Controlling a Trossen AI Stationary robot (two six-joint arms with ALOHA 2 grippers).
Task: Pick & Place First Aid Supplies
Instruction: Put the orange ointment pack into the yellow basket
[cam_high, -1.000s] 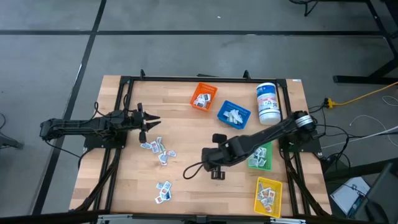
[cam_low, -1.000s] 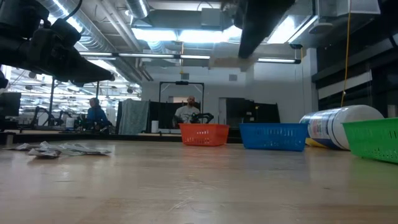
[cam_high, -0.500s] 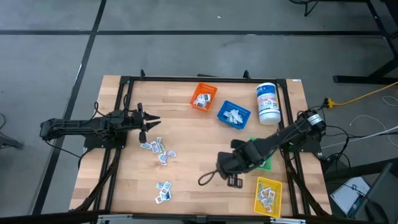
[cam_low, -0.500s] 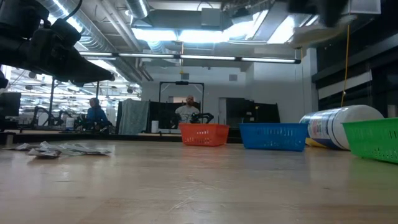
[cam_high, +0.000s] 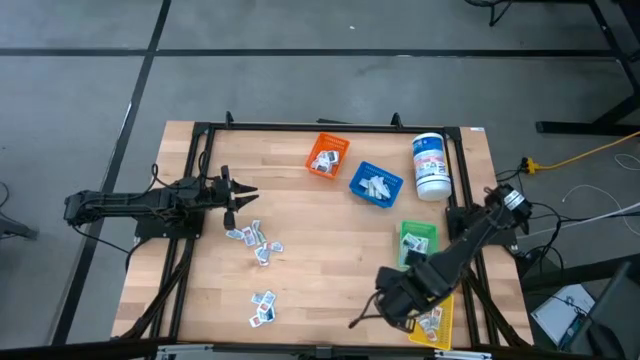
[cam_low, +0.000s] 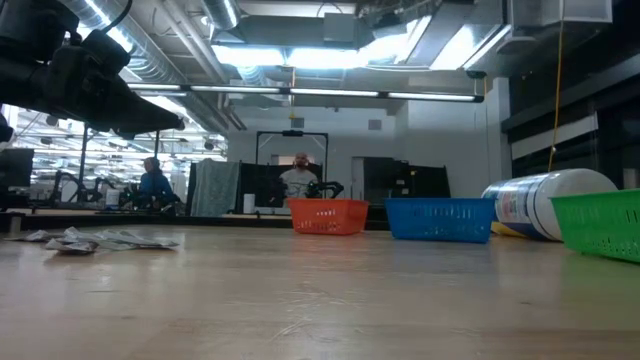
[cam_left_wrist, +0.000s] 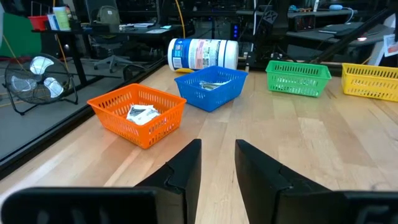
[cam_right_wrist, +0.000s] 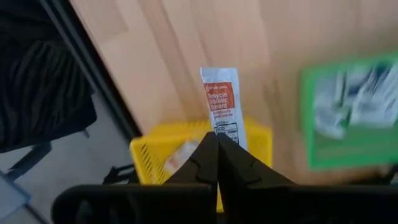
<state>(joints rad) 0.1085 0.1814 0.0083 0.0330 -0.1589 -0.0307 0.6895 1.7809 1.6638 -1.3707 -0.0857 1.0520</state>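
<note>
The small flat white packet with an orange-red printed panel (cam_right_wrist: 221, 102) is pinched by one end in the closed right pincer (cam_right_wrist: 217, 144), hanging over the left edge of the yellow plastic mesh bin (cam_right_wrist: 186, 158) at the worktop's front right corner. To do this well, I judge the packet should be carried fully over the bin's middle and lowered before release, since it is light and could catch the rim. The left pincer (cam_left_wrist: 217, 163) waits, fingers parted and empty, above the wooden worktop (cam_high: 300, 210) near loose white packets (cam_high: 250, 240).
</note>
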